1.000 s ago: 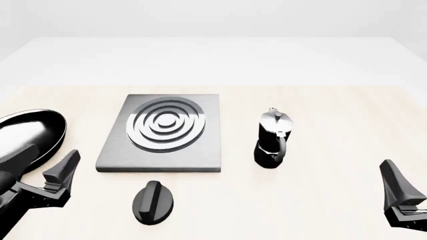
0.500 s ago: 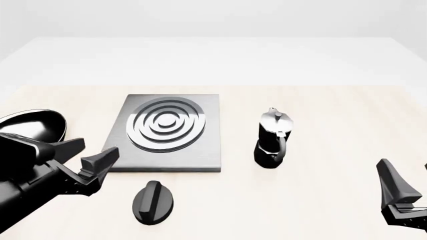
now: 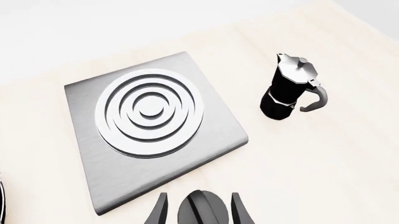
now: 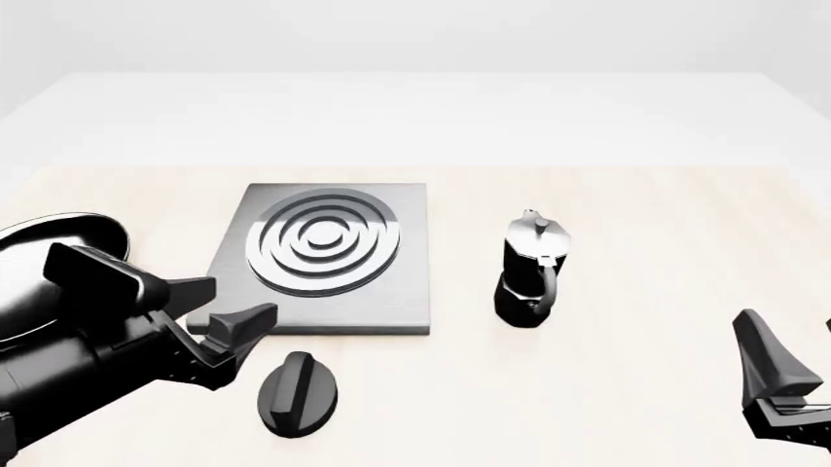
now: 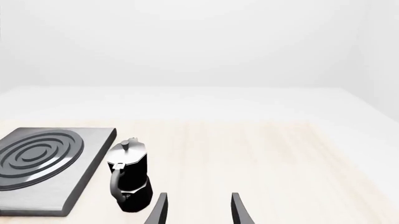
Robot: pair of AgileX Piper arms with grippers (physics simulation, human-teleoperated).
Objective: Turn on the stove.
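The left gripper (image 4: 221,309), spread wide and empty, sits at ten o'clock of the knob (image 4: 298,392) (ridge between fingers in the wrist view): an off-centre closing could shove it aside.

**Where things sit on my table**

I see the stove (image 4: 325,261) centre-left in the front frame, its knob (image 4: 298,393) below it. The moka pot (image 4: 531,267) stands right of the stove, the frying pan (image 4: 58,268) at the left edge.

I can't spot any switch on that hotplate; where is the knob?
In the front view the knob lies on the table just before the stove's near edge, with the left pincer beside it on the left.
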